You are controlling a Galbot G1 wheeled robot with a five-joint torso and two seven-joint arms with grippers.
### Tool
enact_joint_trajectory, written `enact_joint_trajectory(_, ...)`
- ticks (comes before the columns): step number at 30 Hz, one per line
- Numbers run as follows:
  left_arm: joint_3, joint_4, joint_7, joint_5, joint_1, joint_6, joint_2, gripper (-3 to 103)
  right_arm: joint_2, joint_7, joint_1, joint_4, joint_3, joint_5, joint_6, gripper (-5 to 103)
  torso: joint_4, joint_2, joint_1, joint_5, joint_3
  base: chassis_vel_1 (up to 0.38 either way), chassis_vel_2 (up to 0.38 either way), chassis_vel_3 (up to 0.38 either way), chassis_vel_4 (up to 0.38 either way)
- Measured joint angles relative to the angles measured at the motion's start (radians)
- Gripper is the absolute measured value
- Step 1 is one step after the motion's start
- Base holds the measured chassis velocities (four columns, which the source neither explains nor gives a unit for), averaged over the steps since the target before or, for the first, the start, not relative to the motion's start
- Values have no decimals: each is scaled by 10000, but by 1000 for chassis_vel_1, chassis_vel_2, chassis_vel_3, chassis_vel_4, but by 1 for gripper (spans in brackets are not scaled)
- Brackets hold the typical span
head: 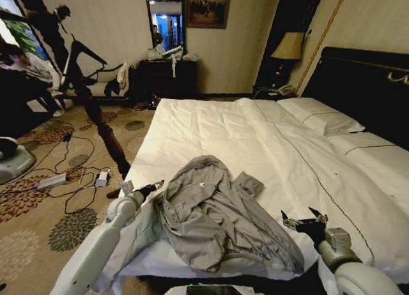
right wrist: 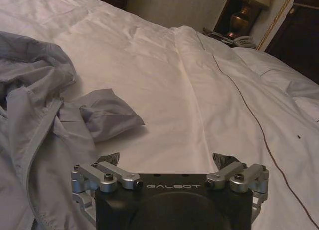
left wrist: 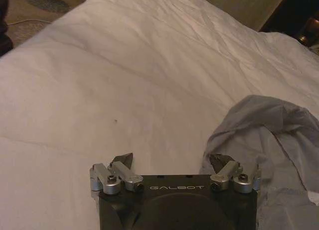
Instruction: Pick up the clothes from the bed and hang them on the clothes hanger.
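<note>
"GALBOT" is printed in pale letters on the black housing of both grippers. The shirt [head: 217, 212], thin, soft, light grey cloth, lies crumpled on the near end of the bed [head: 255, 135], over its smooth white duvet. The left gripper [head: 146, 189] hovers at the shirt's left edge, fingers spread wide, holding nothing. The right gripper [head: 305, 222] hovers just beside the shirt's right edge, fingers even wider apart and empty.

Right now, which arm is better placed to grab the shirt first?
Probably left: the left gripper, fingers open, hovers at the edge of the grey shirt, while the right gripper hangs over bare duvet.
</note>
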Motion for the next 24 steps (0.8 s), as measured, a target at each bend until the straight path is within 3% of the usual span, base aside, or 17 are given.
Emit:
enact_joint_trajectory(6,634,463,-18,152,-464,-12,-178,84,-26,48,61,3,-4,188,-35,100,-5,0,0,2,0,0,0,0,0)
enact_joint_trajectory(8,730,651,-51,157,-615,-12,-242,78,-18,59,65,9,-8,201,-40,100,-4,1,0,-3,0,0,0,0,0)
enact_joint_trajectory(13,911,909,-82,145,-802,-11,-300,57,20,116,56,11,-15,248,-41,100,-3,1,0,0,0,0,0,0,0)
enact_joint_trajectory(16,977,957,-78,151,-830,-12,-326,52,19,139,97,9,-25,284,-42,100,-2,1,0,-1,0,0,0,0,0)
enact_joint_trajectory(19,1194,1054,-105,186,-957,-18,-457,35,32,190,117,9,-70,316,-61,100,-1,0,0,-1,0,0,0,0,0)
enact_joint_trajectory(21,1225,1065,-120,190,-986,-21,-487,35,48,192,103,8,-86,306,-61,100,-4,1,-1,-1,0,0,0,0,0)
enact_joint_trajectory(24,1278,1081,-171,204,-1056,-82,-555,19,101,194,43,14,-157,251,-62,100,-6,1,0,-1,0,0,0,0,0)
